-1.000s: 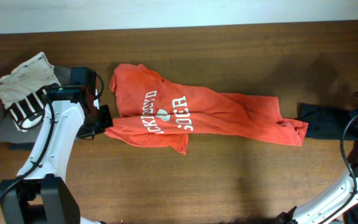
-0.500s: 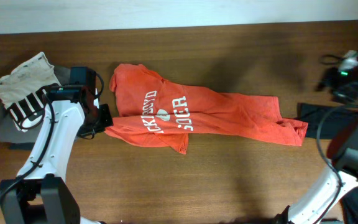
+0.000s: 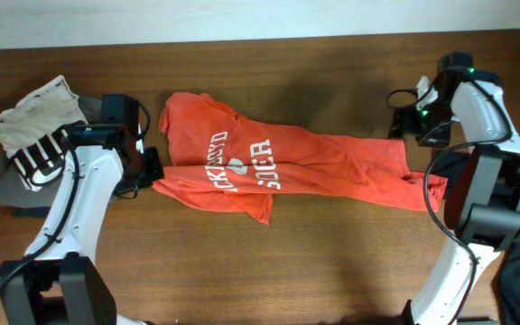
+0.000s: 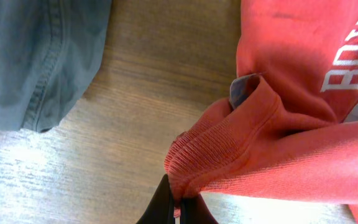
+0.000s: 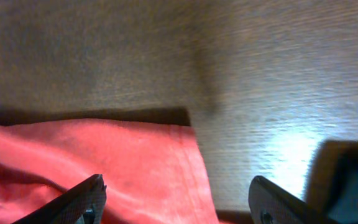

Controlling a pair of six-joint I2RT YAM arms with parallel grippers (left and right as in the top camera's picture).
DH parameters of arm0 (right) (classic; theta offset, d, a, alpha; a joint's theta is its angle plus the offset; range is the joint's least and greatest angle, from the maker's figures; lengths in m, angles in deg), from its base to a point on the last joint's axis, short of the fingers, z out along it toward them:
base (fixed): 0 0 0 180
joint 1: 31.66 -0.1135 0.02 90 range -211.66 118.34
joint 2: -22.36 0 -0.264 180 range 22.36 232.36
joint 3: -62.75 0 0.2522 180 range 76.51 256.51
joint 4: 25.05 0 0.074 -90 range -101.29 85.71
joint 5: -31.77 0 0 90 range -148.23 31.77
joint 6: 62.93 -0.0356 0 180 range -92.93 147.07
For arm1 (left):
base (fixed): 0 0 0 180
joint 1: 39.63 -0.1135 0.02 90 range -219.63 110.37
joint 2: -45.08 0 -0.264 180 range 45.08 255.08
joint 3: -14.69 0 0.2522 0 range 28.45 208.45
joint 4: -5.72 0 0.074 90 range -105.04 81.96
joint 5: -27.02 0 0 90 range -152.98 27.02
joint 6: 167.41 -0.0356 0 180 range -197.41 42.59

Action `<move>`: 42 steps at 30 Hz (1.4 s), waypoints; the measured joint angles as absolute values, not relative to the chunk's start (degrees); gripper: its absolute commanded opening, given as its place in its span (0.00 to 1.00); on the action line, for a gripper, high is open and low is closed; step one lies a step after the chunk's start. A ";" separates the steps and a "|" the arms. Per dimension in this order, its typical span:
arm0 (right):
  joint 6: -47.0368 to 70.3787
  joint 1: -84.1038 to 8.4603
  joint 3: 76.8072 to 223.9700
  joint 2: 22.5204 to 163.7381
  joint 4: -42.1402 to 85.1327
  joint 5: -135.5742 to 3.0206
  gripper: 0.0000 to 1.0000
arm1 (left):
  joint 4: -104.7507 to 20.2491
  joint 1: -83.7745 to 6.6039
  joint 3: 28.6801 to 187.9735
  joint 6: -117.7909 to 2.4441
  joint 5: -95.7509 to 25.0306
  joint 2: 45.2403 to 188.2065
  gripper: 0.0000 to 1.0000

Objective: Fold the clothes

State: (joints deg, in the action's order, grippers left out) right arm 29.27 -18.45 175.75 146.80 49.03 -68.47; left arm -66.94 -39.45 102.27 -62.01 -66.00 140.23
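The orange-red T-shirt point(image 3: 278, 167) with white lettering lies crumpled lengthwise across the middle of the table. My left gripper point(image 3: 154, 176) is shut on the shirt's left edge; in the left wrist view a ribbed fold of the shirt point(image 4: 229, 149) is pinched between the black fingertips point(image 4: 166, 208). My right gripper point(image 3: 403, 126) hovers above the shirt's upper right corner. In the right wrist view its fingers point(image 5: 86, 199) stand wide apart over the hem point(image 5: 185, 168), holding nothing.
A pile of clothes sits at the far left: a white shirt with black letters point(image 3: 34, 126) on a grey garment point(image 3: 3, 191), the latter also in the left wrist view point(image 4: 36, 56). A dark cloth point(image 3: 454, 176) lies at the right edge.
The right arm has swung in from the far right edge to above the shirt's upper right corner. The left arm has kept its grip and hardly moved.
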 measured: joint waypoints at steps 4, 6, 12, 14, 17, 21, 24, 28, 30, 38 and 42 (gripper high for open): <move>29.24 -19.58 171.84 146.80 46.40 -68.50 0.79 | -64.62 -39.45 102.27 -62.01 -66.03 140.23 0.00; 29.27 -20.08 170.07 146.80 44.98 -68.47 0.78 | -62.96 -39.45 102.25 -62.01 -66.05 140.23 0.00; 29.18 -21.16 167.01 146.36 41.72 -68.23 0.64 | -52.01 -39.45 102.16 -62.12 -66.18 140.23 0.46; 29.22 -21.18 166.70 146.19 41.42 -68.21 0.59 | -49.47 -39.45 102.19 -62.14 -66.22 140.23 0.68; 29.24 -21.18 166.51 146.14 41.27 -68.23 0.53 | -50.87 -39.45 102.19 -62.17 -65.74 140.23 0.81; 29.03 -21.18 166.38 146.14 41.07 -68.23 0.53 | -57.52 -39.45 102.14 -62.08 -62.59 140.32 0.81; 29.00 -21.18 166.33 146.14 41.05 -68.28 0.54 | -59.73 -39.45 100.92 -62.06 -59.03 140.34 0.78; 29.03 -21.22 166.31 146.06 41.03 -68.50 0.57 | -57.43 -38.64 95.72 -61.75 -55.49 140.34 0.72; 29.00 -21.22 166.29 146.06 41.00 -68.50 0.57 | -53.30 -37.57 91.89 -61.40 -53.81 140.43 0.68; 29.07 -21.22 166.29 146.03 41.13 -68.52 0.58 | -36.75 -32.06 80.50 -56.81 -50.18 140.97 0.67; 29.05 -21.22 166.29 146.03 41.16 -68.52 0.58 | -32.54 -31.25 77.88 -53.79 -49.65 141.00 0.66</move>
